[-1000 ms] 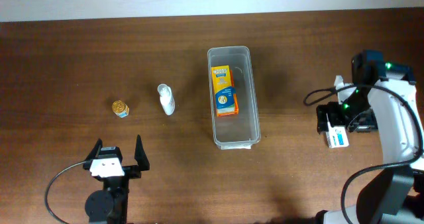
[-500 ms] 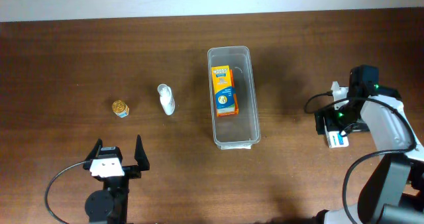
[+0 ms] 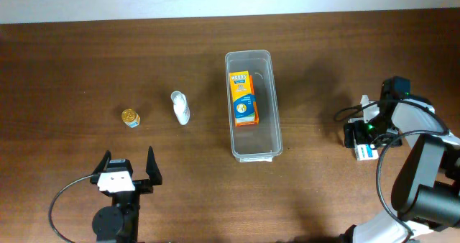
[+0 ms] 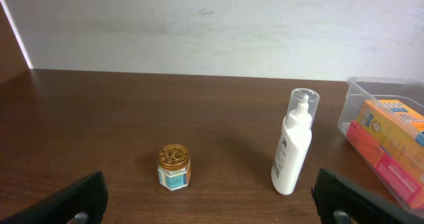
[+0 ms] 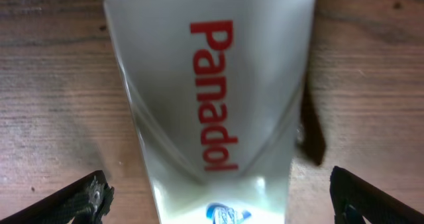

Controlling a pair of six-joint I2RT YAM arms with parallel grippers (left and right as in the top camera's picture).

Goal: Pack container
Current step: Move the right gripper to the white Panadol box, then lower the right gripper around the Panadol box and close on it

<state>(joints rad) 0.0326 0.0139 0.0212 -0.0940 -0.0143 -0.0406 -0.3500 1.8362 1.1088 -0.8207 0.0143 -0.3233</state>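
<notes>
The container (image 3: 255,144), a long clear bin, stands mid-table with an orange box (image 3: 244,98) lying in it. A white bottle (image 3: 180,107) and a small gold-lidded jar (image 3: 130,117) stand to its left. My left gripper (image 3: 128,164) is open near the front edge, facing the jar (image 4: 173,167) and bottle (image 4: 293,143), touching neither. At the far right my right gripper (image 3: 361,141) is open, low over a white Panadol box (image 5: 212,98). Its fingers (image 5: 86,197) stand apart on either side of that box.
The container's rim (image 4: 371,82) and the orange box (image 4: 391,134) show at the right edge of the left wrist view. A pale wall runs behind the table. The right arm's black cable loops over the table beside the Panadol box (image 3: 367,152).
The right arm has come down and drawn in over the Panadol box. The left arm and the other objects have not moved.
</notes>
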